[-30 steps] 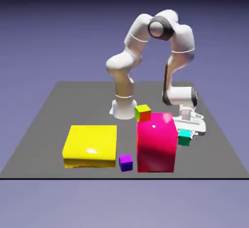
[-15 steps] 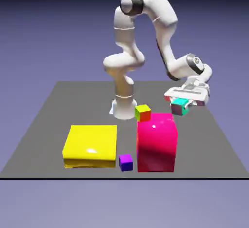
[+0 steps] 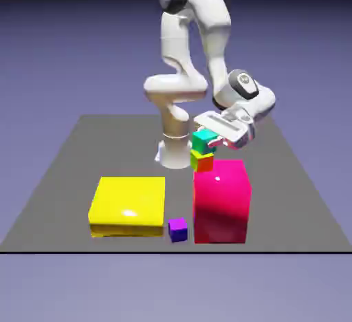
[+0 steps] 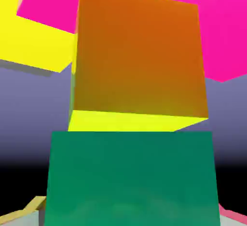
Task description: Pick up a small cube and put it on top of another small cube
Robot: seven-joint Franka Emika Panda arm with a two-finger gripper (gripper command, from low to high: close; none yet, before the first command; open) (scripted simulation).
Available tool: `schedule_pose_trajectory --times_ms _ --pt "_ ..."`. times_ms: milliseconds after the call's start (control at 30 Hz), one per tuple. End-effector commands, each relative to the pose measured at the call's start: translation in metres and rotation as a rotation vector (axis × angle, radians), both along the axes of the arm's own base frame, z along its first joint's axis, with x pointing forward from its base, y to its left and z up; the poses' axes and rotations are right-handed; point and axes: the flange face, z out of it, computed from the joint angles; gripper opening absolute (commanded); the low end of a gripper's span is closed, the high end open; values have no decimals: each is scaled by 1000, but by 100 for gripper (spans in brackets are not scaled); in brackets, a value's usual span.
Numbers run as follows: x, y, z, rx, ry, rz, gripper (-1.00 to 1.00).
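The tiny teal-green cube [image 3: 201,141] is held in my gripper [image 3: 207,139], which is shut on it and tilted in from the exterior view's right. It hangs directly over the lime-and-orange cube [image 3: 201,161], which stands on the magenta block; the gap between them is tiny or nil. In the hand view the teal cube [image 4: 130,176] fills the bottom. The other cube's lime face [image 4: 125,122] and orange side [image 4: 137,56] lie straight beyond it. The fingertips show at both sides of the cube.
A big magenta block [image 3: 221,202] stands under the stack, close under my hand. A flat yellow block [image 3: 128,205] lies to the exterior view's left, with a tiny purple cube [image 3: 178,229] between the two. The arm's base [image 3: 174,152] is behind.
The gripper, holding the teal cube, rose from the table at the magenta block's right, then swung left and came down over the lime-and-orange cube.
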Motion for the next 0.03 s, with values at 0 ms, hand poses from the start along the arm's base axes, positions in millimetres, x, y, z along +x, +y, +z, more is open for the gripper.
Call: schedule_pose_trajectory --times_ms 0 --pt "-6 11 10 -1 -2 -1 100"
